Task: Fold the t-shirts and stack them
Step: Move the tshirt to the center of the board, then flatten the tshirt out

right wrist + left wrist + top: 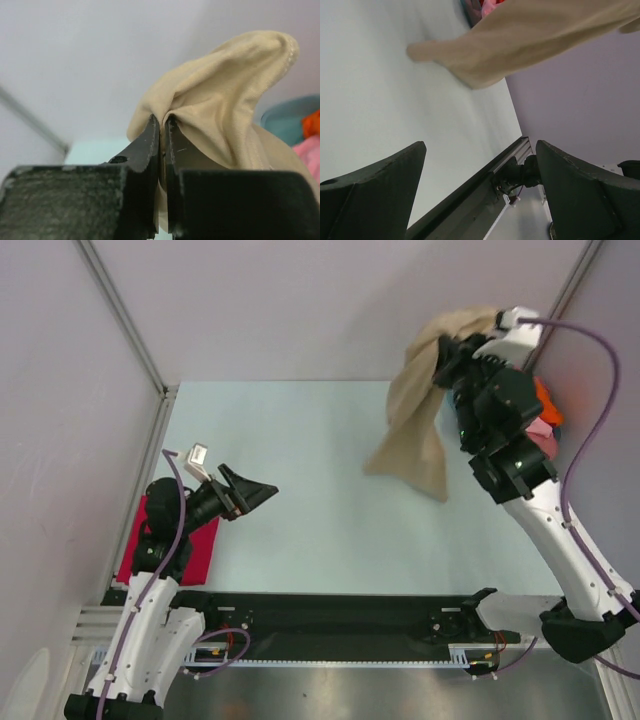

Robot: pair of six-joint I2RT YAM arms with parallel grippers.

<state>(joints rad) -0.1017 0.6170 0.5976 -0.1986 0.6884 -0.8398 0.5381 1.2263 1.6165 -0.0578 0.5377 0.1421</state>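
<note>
Clamping tan t-shirt (415,430), right claw (163,122) flanks basin (282,112) (inside: orange shirt (311,125), pink shirt (307,155)); left claw (480,147) gapes.

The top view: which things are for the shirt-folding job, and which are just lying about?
For the job:
- tan t-shirt, hanging from the shut right end effector
- magenta-red t-shirt, lying flat on the left
- orange shirt and pink shirt, bunched in the basin

Just there:
- teal basin, clearest from the right wrist
- table

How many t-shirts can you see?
4: tan t-shirt hanging from the right gripper, magenta t-shirt by the left arm, orange t-shirt and pink t-shirt behind the right arm; others may be hidden.
</note>
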